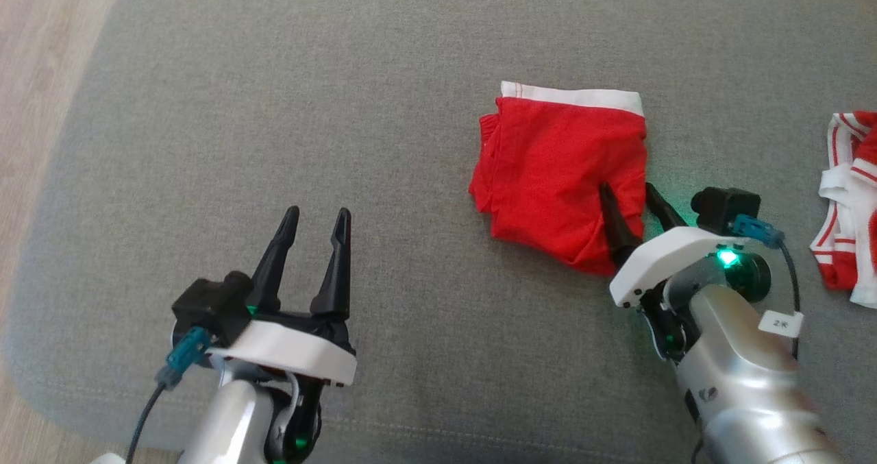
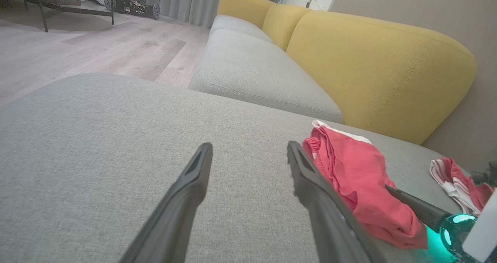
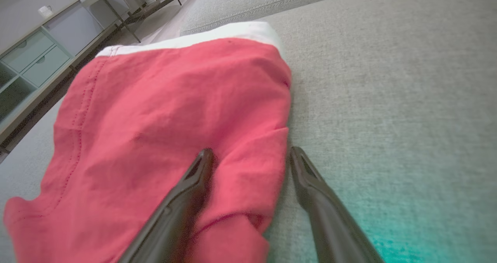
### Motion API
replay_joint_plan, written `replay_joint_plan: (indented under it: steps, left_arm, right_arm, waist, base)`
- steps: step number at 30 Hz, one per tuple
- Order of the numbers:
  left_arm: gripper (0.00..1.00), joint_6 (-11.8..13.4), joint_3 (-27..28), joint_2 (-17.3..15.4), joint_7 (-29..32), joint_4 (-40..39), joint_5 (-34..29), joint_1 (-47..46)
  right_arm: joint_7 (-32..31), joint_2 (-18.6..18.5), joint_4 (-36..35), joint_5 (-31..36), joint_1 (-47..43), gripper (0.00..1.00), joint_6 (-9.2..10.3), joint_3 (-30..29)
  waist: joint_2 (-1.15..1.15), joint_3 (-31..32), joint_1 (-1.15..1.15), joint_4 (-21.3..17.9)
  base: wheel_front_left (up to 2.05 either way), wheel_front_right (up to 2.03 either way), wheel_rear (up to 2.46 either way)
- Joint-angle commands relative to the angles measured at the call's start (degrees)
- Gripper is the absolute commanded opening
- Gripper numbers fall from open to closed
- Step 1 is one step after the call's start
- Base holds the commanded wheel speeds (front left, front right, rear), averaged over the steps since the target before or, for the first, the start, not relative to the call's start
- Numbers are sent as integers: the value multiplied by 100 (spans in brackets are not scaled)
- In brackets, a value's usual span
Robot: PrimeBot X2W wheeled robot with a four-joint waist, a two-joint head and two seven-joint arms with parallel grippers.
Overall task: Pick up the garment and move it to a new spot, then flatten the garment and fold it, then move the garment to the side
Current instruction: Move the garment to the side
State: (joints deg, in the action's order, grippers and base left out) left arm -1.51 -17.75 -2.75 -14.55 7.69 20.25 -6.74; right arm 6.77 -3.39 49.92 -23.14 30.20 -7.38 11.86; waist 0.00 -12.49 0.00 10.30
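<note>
Garment [image 1: 555, 162], red with a white waistband, is lying folded on the grey cushion [image 1: 274, 107]. Right gripper [image 1: 627, 188] is reaching over the garment's near right corner with its fingers parted and gripping nothing: one finger is resting on the red cloth, the other is touching the cushion just beside the garment's right edge. Left gripper [image 1: 318, 212] is hanging well to the garment's left, fingers spread and empty. Striped red-and-white clothing [image 1: 849, 197] is lying apart, to the garment's right
</note>
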Motion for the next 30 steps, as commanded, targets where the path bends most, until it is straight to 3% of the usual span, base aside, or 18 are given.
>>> replay_joint_plan:
  steps: [1, 2, 3, 10, 15, 23, 30]
  left_arm:
    - [100, 25, 159, -12, -45, -162, -61, -253]
    - [100, 30, 152, -12, -45, -165, -56, -257]
    - [100, 36, 145, -12, -45, -169, -52, -260]
    - [100, 87, 148, -12, -45, -217, -24, -275]
    - [100, 85, 223, -12, -45, -270, -27, -238]
    - [100, 59, 211, -12, -45, -287, -17, -280]
    - [100, 14, 305, -12, -45, -277, 86, -291]
  right_arm:
    - [70, 51, -13, -32, 218, 100, -11, 183]
    - [70, 51, 93, -19, 262, 42, -11, 220]
    - [90, 51, 199, 38, 310, 3, -11, 250]
    - [506, 36, 651, 808, 623, 0, -11, 366]
    - [721, -263, 571, 1780, 796, 0, -11, 435]
    - [729, -1053, 30, 2639, 716, 0, -11, 741]
    - [302, -2009, -749, 2382, 749, 0, -11, 1288]
  waist:
    - [0, -5, 0, 9]
    - [0, -6, 0, 12]
    - [0, -7, 0, 14]
    - [0, -6, 0, -77]
    - [0, -8, 0, -321]
    - [0, 16, 0, -757]
    - [0, -91, 0, -1234]
  base:
    - [0, 0, 0]
    - [0, 0, 0]
    - [0, 0, 0]
    - [0, 0, 0]
    - [0, 0, 0]
    - [0, 0, 0]
    - [0, 0, 0]
